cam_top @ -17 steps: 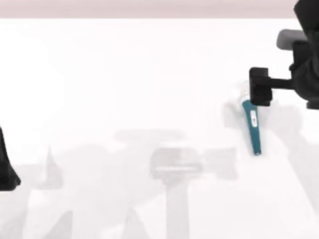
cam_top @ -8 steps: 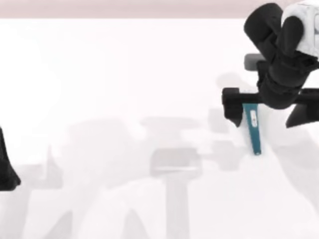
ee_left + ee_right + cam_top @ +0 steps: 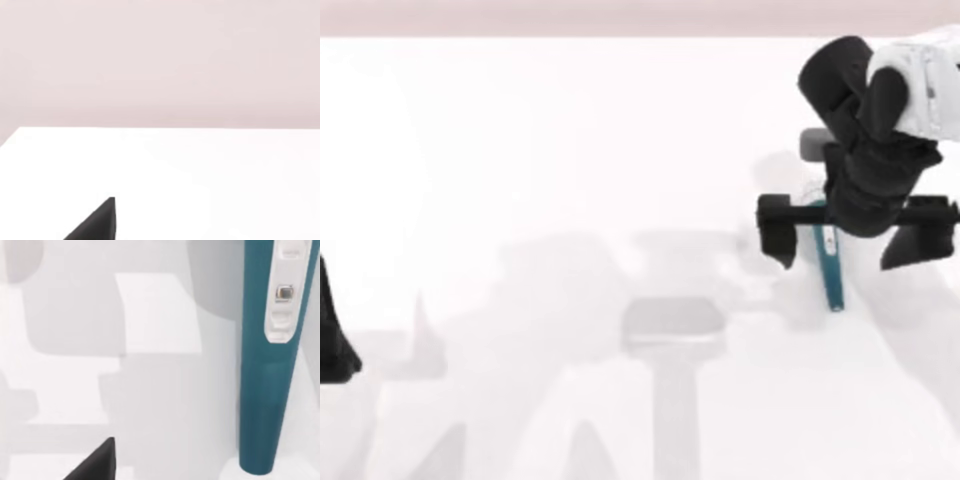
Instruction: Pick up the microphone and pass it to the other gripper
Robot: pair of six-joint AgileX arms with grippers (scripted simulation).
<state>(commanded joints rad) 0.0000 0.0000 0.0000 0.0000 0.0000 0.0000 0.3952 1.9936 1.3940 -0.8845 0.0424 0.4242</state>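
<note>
The right tool [image 3: 857,230] is spread open astride the microphone [image 3: 830,265] lying on the desk [image 3: 570,150], ready for closing; the left tool's [image 3: 335,335] state cannot be told.

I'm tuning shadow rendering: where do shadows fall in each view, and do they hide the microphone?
Top view: grey arm shadows cover the table's lower half; the microphone stays visible under the right hand. Right wrist view: blocky shadows beside the handle. Left wrist view: none.
</note>
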